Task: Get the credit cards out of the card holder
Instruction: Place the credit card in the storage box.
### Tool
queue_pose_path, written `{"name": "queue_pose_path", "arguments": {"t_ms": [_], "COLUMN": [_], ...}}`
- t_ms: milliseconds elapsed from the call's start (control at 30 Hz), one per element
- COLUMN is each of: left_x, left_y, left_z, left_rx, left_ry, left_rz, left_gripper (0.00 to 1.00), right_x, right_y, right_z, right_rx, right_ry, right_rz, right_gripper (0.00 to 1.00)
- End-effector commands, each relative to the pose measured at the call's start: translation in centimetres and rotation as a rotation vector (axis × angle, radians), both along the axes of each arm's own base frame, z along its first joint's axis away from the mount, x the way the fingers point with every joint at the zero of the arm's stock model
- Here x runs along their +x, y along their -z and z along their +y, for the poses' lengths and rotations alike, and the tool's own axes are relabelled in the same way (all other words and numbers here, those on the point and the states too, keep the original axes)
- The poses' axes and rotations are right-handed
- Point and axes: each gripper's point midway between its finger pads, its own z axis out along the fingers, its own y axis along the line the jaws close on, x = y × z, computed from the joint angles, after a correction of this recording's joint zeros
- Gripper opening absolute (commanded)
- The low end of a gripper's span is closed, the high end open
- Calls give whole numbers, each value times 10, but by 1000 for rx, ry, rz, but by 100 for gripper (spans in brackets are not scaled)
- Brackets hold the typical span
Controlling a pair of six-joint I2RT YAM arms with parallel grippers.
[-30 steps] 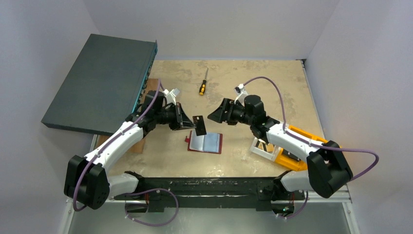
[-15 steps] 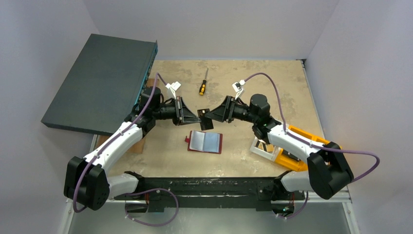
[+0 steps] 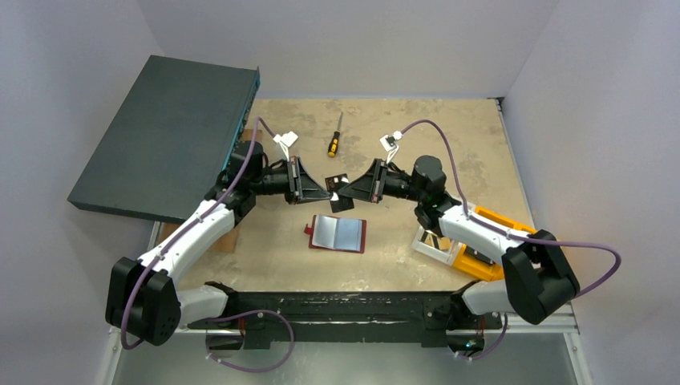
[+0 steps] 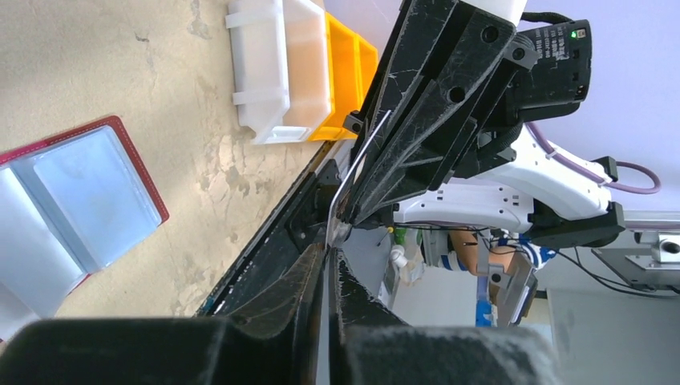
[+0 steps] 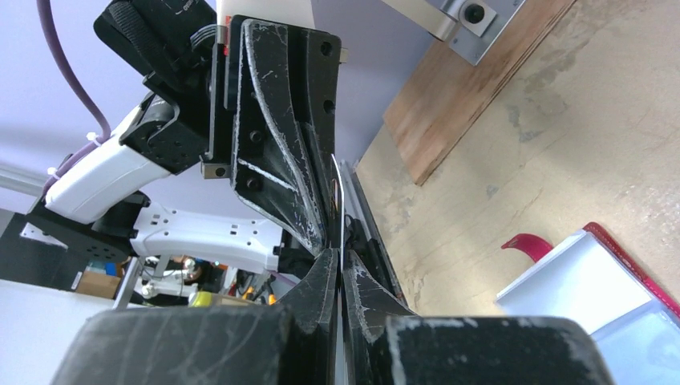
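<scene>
Nearest our bases, on the tabletop (image 3: pixel 449 136), the card holder (image 3: pixel 338 233) lies open (clear sleeves up); above it, our left tool (image 3: pixel 327 195) and right tool (image 3: pixel 347 195) are both clamped on one dark credit card (image 3: pixel 340 204); farther off, a screwdriver (image 3: pixel 334 138).

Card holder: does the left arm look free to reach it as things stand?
Probably not yet. The left gripper is shut on a credit card in mid-air, which the right gripper also pinches. The card holder lies open on the table below, uncovered.
</scene>
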Motion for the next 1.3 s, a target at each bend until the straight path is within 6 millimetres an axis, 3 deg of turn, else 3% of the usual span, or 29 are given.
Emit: {"name": "queue_pose_path", "arguments": {"t_ms": [0, 67, 167, 333, 433, 533, 667, 833, 1267], "left_x": [7, 6, 5, 3, -4, -8, -16, -21, -28], "left_y": [-8, -4, -1, 9, 21, 30, 36, 38, 47], "left_z": [10, 11, 13, 18, 21, 21, 16, 12, 8], "left_rx": [-1, 24, 39, 129, 238, 319, 356, 381, 387], "left_ry": [-1, 0, 3, -14, -21, -15, 24, 57, 95], "left_rz": [-37, -31, -34, -35, -33, -56, -64, -81, -60], "left_gripper": [15, 26, 35, 64, 75, 83, 87, 87, 88], "right_x": [1, 2, 6, 10, 21, 33, 41, 31, -2], "right_y": [3, 8, 16, 25, 40, 66, 80, 97, 85], "right_z": [-3, -6, -11, -24, -44, -82, -134, -205, -311], "right_rx": [-26, -53, -98, -160, -267, -459, -678, -972, -1403], "right_ry": [20, 44, 90, 186, 327, 530, 760, 1014, 1416], "right_rz": [-7, 1, 11, 40, 85, 169, 233, 348, 508], "right_gripper": [0, 0, 0, 0, 0, 0, 0, 0, 0]}}
